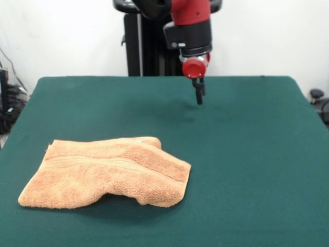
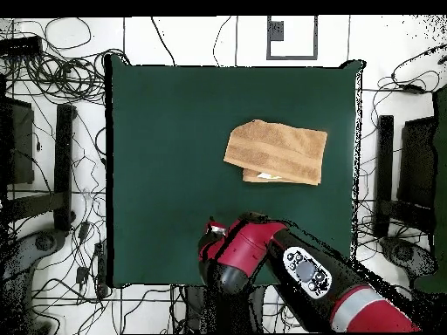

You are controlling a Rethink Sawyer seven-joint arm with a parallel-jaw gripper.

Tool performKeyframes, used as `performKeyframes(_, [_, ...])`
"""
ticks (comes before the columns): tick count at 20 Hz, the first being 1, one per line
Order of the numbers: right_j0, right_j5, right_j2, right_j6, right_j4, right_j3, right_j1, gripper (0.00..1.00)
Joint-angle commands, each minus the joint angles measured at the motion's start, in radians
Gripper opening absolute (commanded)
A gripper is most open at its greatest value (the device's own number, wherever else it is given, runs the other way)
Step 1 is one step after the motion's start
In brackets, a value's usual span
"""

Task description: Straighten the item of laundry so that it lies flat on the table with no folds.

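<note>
The orange-tan towel lies folded over on the dark green table, at the front left in the front view; a woven band stripe runs across its upper layer. In the overhead view the towel sits right of the table's middle, with a lower layer peeking out at its bottom edge. My gripper hangs above the table's far side, well away from the towel, empty. Its two black fingers are wide apart. In the overhead view the red arm covers the gripper.
The black pedestal stands behind the table's far edge. Cables and stands crowd the floor around the table. Dark gear sits off the right edge.
</note>
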Motion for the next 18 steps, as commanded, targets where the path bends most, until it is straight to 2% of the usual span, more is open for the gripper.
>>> performKeyframes(1, [-0.032, 0.115, 0.012, -0.039, 0.073, -0.127, 0.087, 1.0])
performKeyframes(10, [-0.054, 0.119, 0.018, -0.079, 0.065, -0.17, 0.131, 1.0])
performKeyframes(18, [-0.053, 0.119, 0.017, -0.078, 0.063, -0.177, 0.132, 1.0])
